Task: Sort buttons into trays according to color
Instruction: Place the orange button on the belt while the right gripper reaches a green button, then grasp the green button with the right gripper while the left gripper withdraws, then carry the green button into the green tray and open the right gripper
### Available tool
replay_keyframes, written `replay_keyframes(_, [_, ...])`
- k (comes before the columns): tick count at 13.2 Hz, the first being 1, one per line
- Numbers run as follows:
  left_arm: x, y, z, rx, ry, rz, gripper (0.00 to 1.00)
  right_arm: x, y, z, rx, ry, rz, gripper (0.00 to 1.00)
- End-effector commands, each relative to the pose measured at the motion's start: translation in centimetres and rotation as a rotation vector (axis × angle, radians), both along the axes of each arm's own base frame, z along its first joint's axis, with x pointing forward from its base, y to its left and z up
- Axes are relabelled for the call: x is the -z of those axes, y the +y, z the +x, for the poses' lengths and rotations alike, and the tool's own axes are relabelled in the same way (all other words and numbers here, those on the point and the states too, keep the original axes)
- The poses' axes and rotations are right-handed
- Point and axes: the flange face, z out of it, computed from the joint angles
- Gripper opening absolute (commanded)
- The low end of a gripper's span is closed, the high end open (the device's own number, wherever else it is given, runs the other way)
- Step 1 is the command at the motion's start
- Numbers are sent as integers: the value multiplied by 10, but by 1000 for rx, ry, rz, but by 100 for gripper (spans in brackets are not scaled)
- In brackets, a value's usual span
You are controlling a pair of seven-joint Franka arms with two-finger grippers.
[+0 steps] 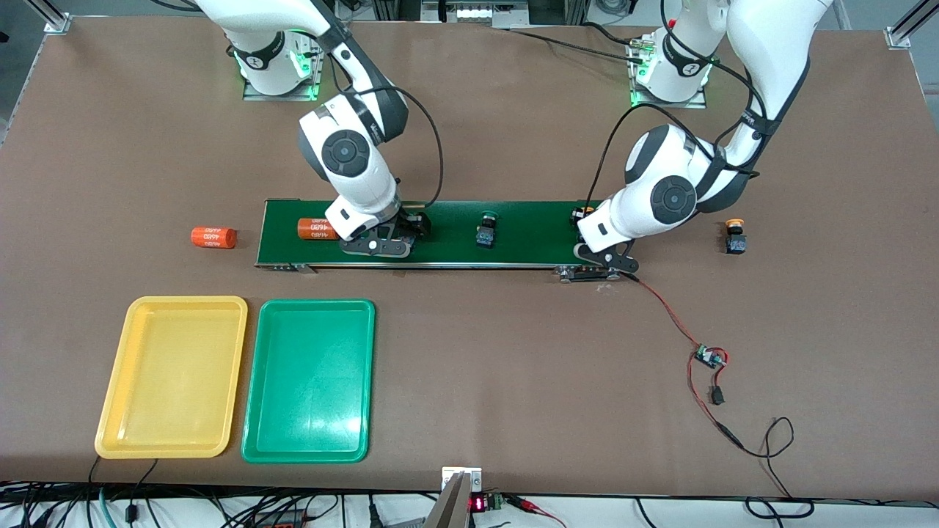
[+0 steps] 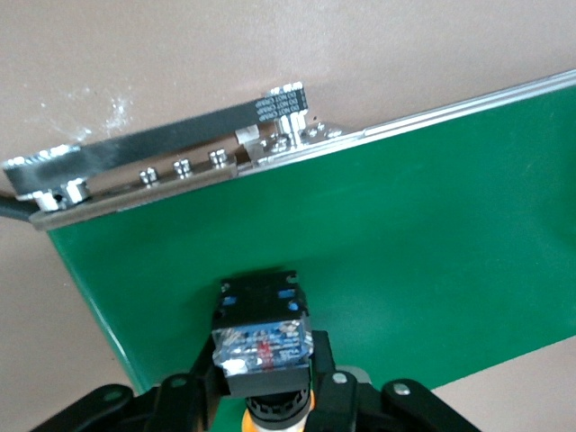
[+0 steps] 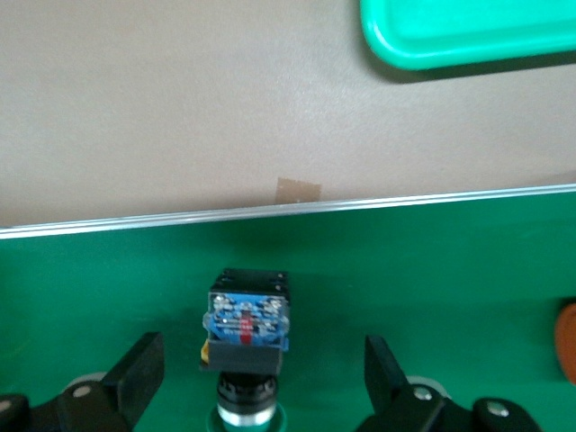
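So the bit that matters here is the right gripper (image 3: 261, 349). It's sitting low over the conveyor belt (image 1: 528, 242), in the middle band of the front view toward the right arm's end, with its fingers (image 3: 135, 378) spread wide and a green-capped button (image 3: 247, 326) lying right in the gap. Neither pad is touching it. The button is on its side with its long axis across the belt, cap end toward the wrist, so it's square to the line the fingers close along. From where I stand it looks like a straight squeeze on the black-and-blue body and nothing needs turning. The green tray (image 1: 308, 440) is in the lower part of the frame, nearer the camera than the belt, beside the yellow tray (image 1: 172, 447). Both are at the right arm's end, so that arm is the closer one for the drop. The left gripper (image 2: 263, 376) is down at the belt's end nearest its own base, and its fingers look clamped on a yellow-capped button (image 2: 261, 346) resting on the green surface. A second green button (image 1: 486, 229) sits mid-belt, and another yellow one (image 1: 736, 236) is off the belt on the table.
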Motion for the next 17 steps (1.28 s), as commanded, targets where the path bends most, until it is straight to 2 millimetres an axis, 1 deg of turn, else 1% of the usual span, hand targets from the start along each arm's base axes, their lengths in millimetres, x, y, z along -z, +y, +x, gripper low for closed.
replay_keyframes(1, [-32, 5, 19, -27, -51, -13, 100, 5, 6, 4, -8, -1, 4, 85])
replay_keyframes(2, [-48, 14, 23, -40, -72, -3, 100, 6, 7, 3, -13, -1, 1, 75])
replay_keyframes(3, [-62, 38, 33, -80, -89, 8, 100, 9, 7, 1, -19, 4, -3, 63])
replay_keyframes(4, [-71, 59, 39, -106, -92, 22, 100, 17, 10, -2, -35, 13, -9, 49])
replay_keyframes(5, [-71, 95, 49, -147, -89, 34, 100, 19, 10, -2, -40, 16, -11, 35])
replay_keyframes(6, [-64, 133, 57, -146, -87, 25, 100, 18, 9, -2, -40, 16, -11, 21])
replay_keyframes(8, [-45, 198, 62, -80, -85, -13, 100, 17, 9, -2, -39, 17, -12, 0])
replay_keyframes(9, [-33, 237, 63, -91, -75, -7, 100, 12, 8, -1, -39, 12, -10, 0])
replay_keyframes(10, [-22, 264, 61, -91, -65, 16, 100, -7, 4, 5, -50, -13, 3, 0])
replay_keyframes(11, [-10, 292, 59, -76, -61, 63, 100, -28, -8, 14, -41, -29, 8, 0])
replay_keyframes(12, [-3, 311, 58, -35, -69, 120, 100, -50, -22, 27, -29, -39, 10, 0])
replay_keyframes(13, [4, 327, 56, -10, -67, 159, 100, -70, -28, 38, -26, -42, 7, 0])
replay_keyframes(15, [13, 344, 50, -18, -50, 168, 100, -103, -45, 67, -38, -66, -15, 0])
replay_keyframes(16, [22, 344, 42, -19, -28, 163, 100, -116, -54, 81, -70, -104, -32, 0])
replay_keyframes(17, [29, 343, 35, -16, -9, 160, 100, -121, -68, 98, -73, -124, -30, 0])
